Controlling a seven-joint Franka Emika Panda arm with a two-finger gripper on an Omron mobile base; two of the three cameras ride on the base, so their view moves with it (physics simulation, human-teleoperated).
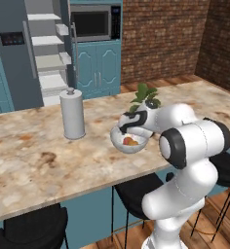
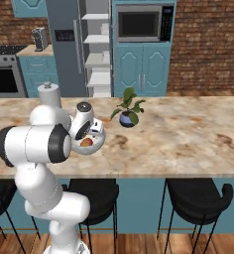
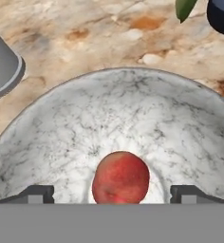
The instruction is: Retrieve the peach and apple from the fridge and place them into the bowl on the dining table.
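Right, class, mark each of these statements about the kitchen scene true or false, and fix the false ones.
1. A reddish fruit lies in the bowl. True.
2. The bowl sits on the floor. False: it sits on the marbled table.
3. The claw is clamped on the fruit. False: its fingertips stand wide apart, either side of the fruit.
4. The fridge door is open, white shelves showing. True.
5. A potted plant stands on the table near the bowl. True.

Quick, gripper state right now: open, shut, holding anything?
Gripper: open over the bowl, fingertips wide apart, gripping nothing; a red-orange fruit lies in the bowl between them.
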